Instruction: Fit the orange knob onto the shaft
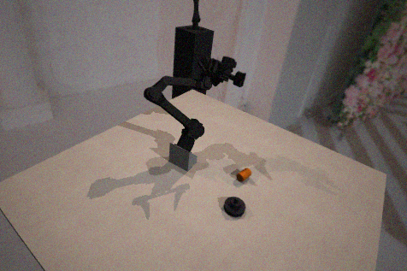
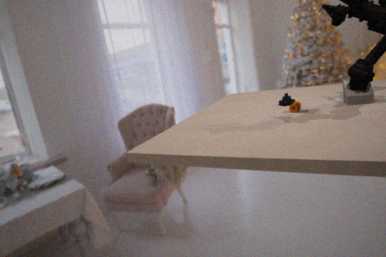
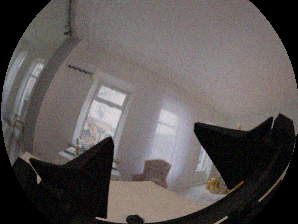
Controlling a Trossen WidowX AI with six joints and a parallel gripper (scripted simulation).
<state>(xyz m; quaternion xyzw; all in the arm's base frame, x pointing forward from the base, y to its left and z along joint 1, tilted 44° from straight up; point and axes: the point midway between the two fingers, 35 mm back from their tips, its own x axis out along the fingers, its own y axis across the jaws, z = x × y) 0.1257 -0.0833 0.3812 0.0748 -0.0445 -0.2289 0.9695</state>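
Observation:
The orange knob (image 1: 244, 174) (image 2: 295, 107) lies on its side on the table, with one end and a dark hole facing the exterior camera. I cannot make it out for certain in the wrist view. The dark round pedestal (image 1: 240, 211) (image 2: 281, 103) (image 3: 134, 219) stands upright near the knob, a short gap away, with its short shaft (image 1: 233, 201) (image 2: 286, 96) pointing up. The flat side of the shaft cannot be seen. My gripper (image 1: 240, 70) (image 2: 330, 1) (image 3: 154, 135) is open and empty, high above the table and well away from both, its fingers pointing outward.
The arm's grey base block (image 1: 179, 157) (image 2: 358, 96) stands on the pale table (image 1: 128, 238) (image 2: 227, 141). Shadows of the arm fall across the table top. A tall black box (image 1: 185, 55) stands beyond the table's far corner. A pink armchair (image 2: 143, 190) (image 3: 157, 170) stands off the table.

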